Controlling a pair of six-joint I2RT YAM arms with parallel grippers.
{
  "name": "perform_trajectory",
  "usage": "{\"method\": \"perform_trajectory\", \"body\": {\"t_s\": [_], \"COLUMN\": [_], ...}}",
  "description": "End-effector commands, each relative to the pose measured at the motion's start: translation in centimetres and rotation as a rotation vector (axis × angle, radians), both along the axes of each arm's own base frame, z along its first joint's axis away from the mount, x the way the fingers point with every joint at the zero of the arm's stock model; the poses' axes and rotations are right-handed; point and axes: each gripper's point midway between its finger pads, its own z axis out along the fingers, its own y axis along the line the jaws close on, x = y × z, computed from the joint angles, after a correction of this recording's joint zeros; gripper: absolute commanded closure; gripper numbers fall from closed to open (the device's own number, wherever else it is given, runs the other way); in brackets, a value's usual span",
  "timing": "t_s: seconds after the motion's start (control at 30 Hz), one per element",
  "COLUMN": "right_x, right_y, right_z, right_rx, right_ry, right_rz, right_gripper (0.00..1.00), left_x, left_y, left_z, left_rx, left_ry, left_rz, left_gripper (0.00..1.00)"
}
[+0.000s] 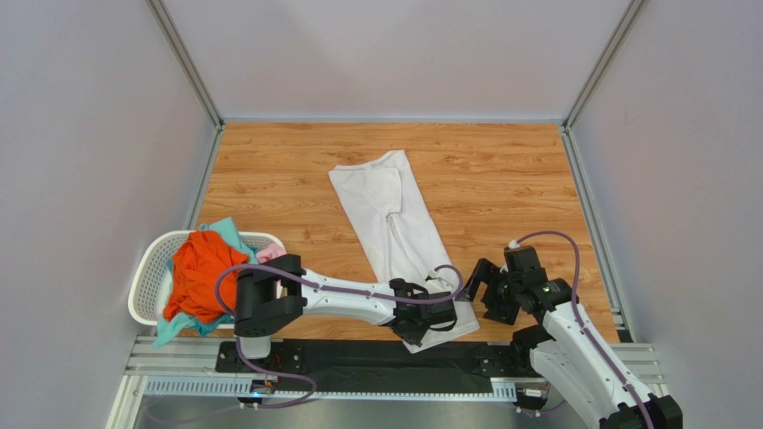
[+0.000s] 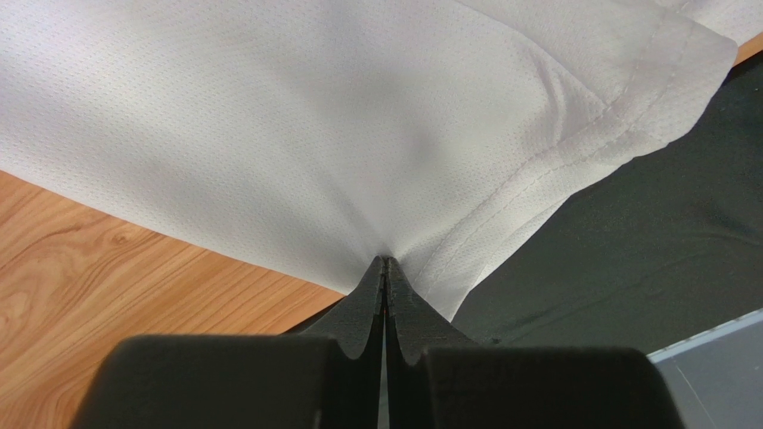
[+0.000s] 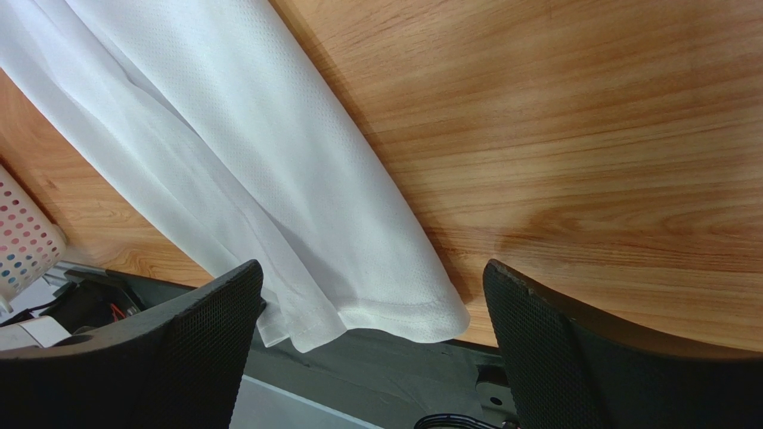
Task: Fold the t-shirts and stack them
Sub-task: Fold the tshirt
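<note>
A white t-shirt (image 1: 394, 219) lies as a long strip on the wooden table, from the middle back to the near edge. My left gripper (image 1: 436, 315) is shut on its near hem; in the left wrist view the jaws pinch the white cloth (image 2: 358, 134) at the fingertips (image 2: 386, 264). My right gripper (image 1: 484, 292) is open just right of the shirt's near corner; its wrist view shows the hem (image 3: 394, 313) between the spread fingers (image 3: 555, 349). Orange (image 1: 201, 273), teal (image 1: 228, 234) and pink (image 1: 271, 253) shirts are piled in the basket.
A white perforated laundry basket (image 1: 148, 277) stands at the near left of the table. A black strip (image 1: 358, 362) runs along the table's near edge under the shirt's hem. Grey walls enclose the table on three sides.
</note>
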Motion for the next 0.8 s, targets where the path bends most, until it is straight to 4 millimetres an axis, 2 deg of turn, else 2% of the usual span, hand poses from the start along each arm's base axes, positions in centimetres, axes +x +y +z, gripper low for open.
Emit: {"method": "perform_trajectory", "body": {"t_s": [0.0, 0.13, 0.3, 0.43, 0.53, 0.67, 0.77], "right_x": [-0.3, -0.5, -0.7, -0.4, 0.0, 0.3, 0.1], "right_y": [0.5, 0.8, 1.4, 1.5, 1.6, 2.1, 3.0], "right_z": [0.3, 0.3, 0.7, 1.5, 2.1, 2.6, 3.4], "right_rx": [0.029, 0.044, 0.056, 0.041, 0.034, 0.046, 0.051], "right_ry": [0.002, 0.004, -0.007, -0.040, -0.065, -0.085, -0.106], "right_rz": [0.017, 0.036, 0.090, 0.112, 0.116, 0.134, 0.184], "right_gripper": [0.05, 0.05, 0.05, 0.05, 0.04, 0.04, 0.04], "left_x": [-1.1, -1.7, -0.9, 0.1, 0.5, 0.7, 0.5], "left_y": [0.1, 3.0, 6.1, 10.2, 11.9, 12.6, 12.2], "left_z": [0.4, -1.6, -1.7, -2.0, -1.6, -0.3, 1.5], "left_rx": [-0.022, 0.050, 0.086, 0.151, 0.174, 0.164, 0.110], "left_ry": [0.050, 0.079, 0.082, 0.065, 0.052, 0.029, 0.039], "left_rz": [-0.007, 0.016, 0.086, 0.171, 0.201, 0.220, 0.215], "left_gripper": [0.98, 0.99, 1.00, 1.00, 0.98, 0.92, 0.79]}}
